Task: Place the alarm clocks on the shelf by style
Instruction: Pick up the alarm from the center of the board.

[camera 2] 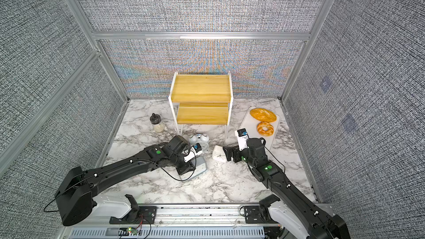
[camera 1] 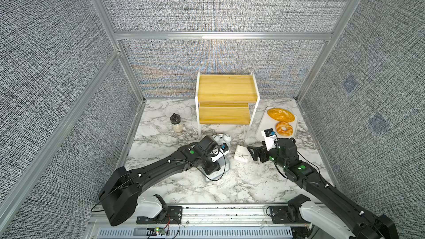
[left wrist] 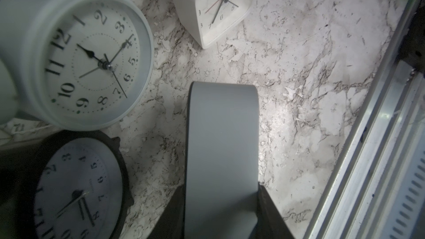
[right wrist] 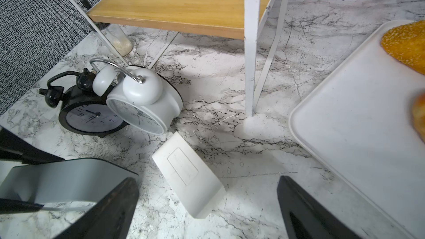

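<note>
Ok, left gripper (left wrist: 221,186) was clamped on the grey-blue clock (left wrist: 222,134). In left wrist view the clock's narrow body sat btw the two dark fingers (left wrist: 265,203), both flat against its sides, and the body ran on past the tips. That clock (camera 2: 200,165) rested on the marble table (camera 1: 230,187), lower ctr of frame in both top views, mostly hidden under the left wrist.

White twin-bell clock (left wrist: 92,58) and black twin-bell clock (left wrist: 78,187) sat just beside that gripper, close together; couldn't tell if they touched. In a top view only the white clock's bells (camera 1: 222,137) showed, ctr frame, just in front of the shelf legs.

Right gripper (right wrist: 207,179) was spread wide, holding nothing. Small white square clock (right wrist: 188,175) sat tilted on the table w/ its back panel toward that gripper, just beyond the tips and touching neither finger. In both top views it was at ctr frame, just left of the right gripper's tips (camera 1: 253,155).

Shelf (camera 1: 226,88) stood ctr frame against the back wall, well apart from both grippers. All 4 clocks were on the table in front of it. White tray (camera 1: 266,120) w/ bread (camera 1: 280,114) lay right of the shelf, jar (camera 1: 176,124) left of it.
</note>
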Motion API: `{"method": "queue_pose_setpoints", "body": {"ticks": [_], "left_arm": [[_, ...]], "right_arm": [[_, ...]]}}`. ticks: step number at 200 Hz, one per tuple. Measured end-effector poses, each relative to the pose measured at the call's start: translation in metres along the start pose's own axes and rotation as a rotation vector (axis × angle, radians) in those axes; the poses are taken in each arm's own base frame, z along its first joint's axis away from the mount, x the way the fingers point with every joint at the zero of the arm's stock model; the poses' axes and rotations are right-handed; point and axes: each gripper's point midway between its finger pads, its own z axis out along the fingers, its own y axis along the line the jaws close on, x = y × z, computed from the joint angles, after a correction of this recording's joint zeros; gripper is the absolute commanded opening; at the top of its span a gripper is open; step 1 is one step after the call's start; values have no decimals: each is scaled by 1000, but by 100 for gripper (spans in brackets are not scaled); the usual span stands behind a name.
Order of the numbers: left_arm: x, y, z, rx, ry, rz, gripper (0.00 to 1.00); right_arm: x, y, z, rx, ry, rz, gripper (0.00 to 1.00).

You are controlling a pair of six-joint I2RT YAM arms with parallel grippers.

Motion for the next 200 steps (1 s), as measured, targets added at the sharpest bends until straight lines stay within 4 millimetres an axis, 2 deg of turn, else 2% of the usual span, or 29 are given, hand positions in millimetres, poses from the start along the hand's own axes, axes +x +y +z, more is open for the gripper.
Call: {"method": "queue_pose_setpoints", "body": {"ticks": [26, 73, 106, 150, 177, 200], "left_arm": [[-2, -2, -5, 6, -5, 12, 33], [-25, 0, -27, -17, -54, 36, 32], [-44, 6, -50, -32, -95, 58, 33], [-62, 12, -85, -10, -141, 113, 33], [-66, 4, -95, 46, -131, 181, 33], [-68, -2, -100, 86, -120, 239, 33]], "right_arm": [[5, 3, 1, -19, 14, 1, 99], [-2, 16, 1, -94, -28, -40, 99], [-8, 44, -9, -250, -107, -154, 99], [-16, 90, -27, -510, -170, -356, 98], [-31, 110, -30, -621, -174, -455, 95], [-37, 126, -33, -710, -159, -518, 93]]}}
